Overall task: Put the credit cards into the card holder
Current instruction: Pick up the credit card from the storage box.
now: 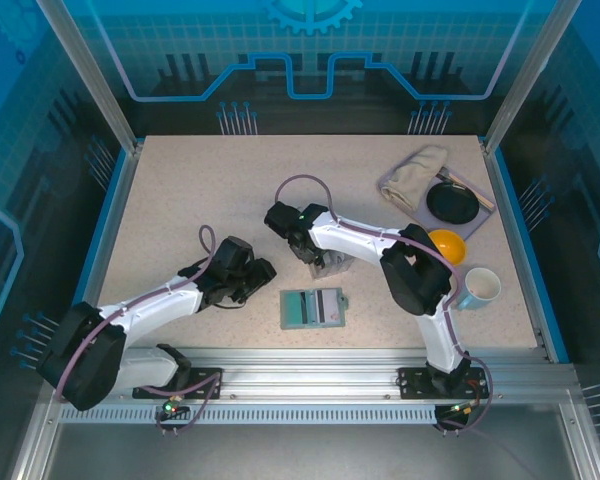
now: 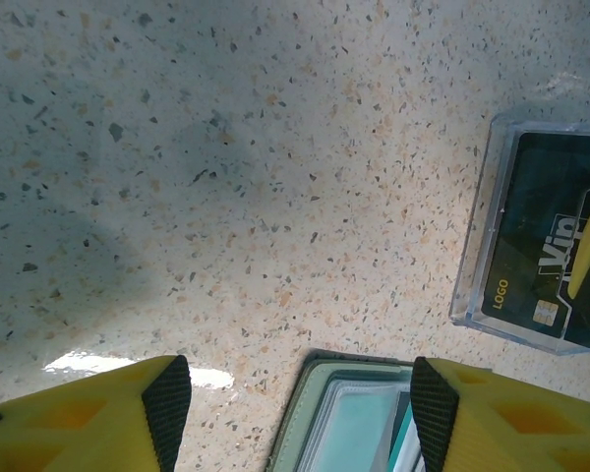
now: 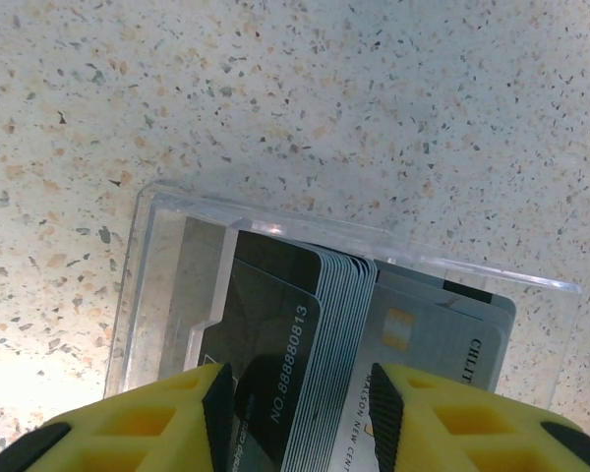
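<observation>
The card holder (image 1: 313, 308) lies open and flat near the table's front, teal-green inside; its corner (image 2: 359, 423) sits beneath my left fingers. A stack of credit cards (image 3: 275, 324), dark ones beside a grey one, lies face up in a small clear plastic box (image 3: 167, 285), also seen from the left wrist with a dark card (image 2: 560, 246) in it. My right gripper (image 3: 302, 418) hangs over that box (image 1: 332, 264), jaws apart on either side of the dark stack, not clamped on it. My left gripper (image 2: 300, 413) is open over the holder's left edge, holding nothing.
At the back right a grey tray (image 1: 485, 200) carries a beige cloth (image 1: 420, 175) and a black dish (image 1: 452, 203). An orange bowl (image 1: 446, 245) and a white mug (image 1: 480, 287) stand by the right arm. Metal frame posts edge the table.
</observation>
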Available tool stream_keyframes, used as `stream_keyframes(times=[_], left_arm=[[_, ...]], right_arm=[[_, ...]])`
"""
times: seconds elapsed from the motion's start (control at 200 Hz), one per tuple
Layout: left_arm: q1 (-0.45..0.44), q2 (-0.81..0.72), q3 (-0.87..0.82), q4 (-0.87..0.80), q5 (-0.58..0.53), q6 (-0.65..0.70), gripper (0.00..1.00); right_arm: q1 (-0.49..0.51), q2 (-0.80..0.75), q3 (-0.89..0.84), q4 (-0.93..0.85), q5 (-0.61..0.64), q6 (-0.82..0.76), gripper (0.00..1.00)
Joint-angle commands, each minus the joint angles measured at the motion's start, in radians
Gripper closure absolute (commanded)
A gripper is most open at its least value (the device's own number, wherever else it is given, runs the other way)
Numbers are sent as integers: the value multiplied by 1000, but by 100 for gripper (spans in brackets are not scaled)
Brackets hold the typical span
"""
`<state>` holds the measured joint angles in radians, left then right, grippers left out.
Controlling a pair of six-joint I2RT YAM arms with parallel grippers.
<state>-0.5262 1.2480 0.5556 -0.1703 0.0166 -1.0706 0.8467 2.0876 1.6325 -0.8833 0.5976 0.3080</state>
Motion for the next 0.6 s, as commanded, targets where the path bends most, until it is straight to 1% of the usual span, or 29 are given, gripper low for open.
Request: stream_keyframes(times=[0.0, 0.19, 0.26, 0.385, 0.535, 0.595], left_arm=[[8, -20, -3, -2, 5, 4, 36], [8, -21, -3, -5, 7, 4, 36], [8, -22, -5, -4, 7, 4, 36], [8, -22, -5, -4, 9, 4, 36], [8, -22, -8, -5, 8, 4, 36], [8, -22, -8, -4, 8, 2, 36]], right_arm=[[14, -48, 4, -36, 34, -4, 58], [14, -60, -7, -33, 36, -1, 61], [11, -60, -11, -33, 34, -1, 66], [9, -58, -19, -29, 23, -2, 69], [1, -47, -20, -23, -38, 3, 68], [-4, -37, -15, -26, -56, 6, 65]])
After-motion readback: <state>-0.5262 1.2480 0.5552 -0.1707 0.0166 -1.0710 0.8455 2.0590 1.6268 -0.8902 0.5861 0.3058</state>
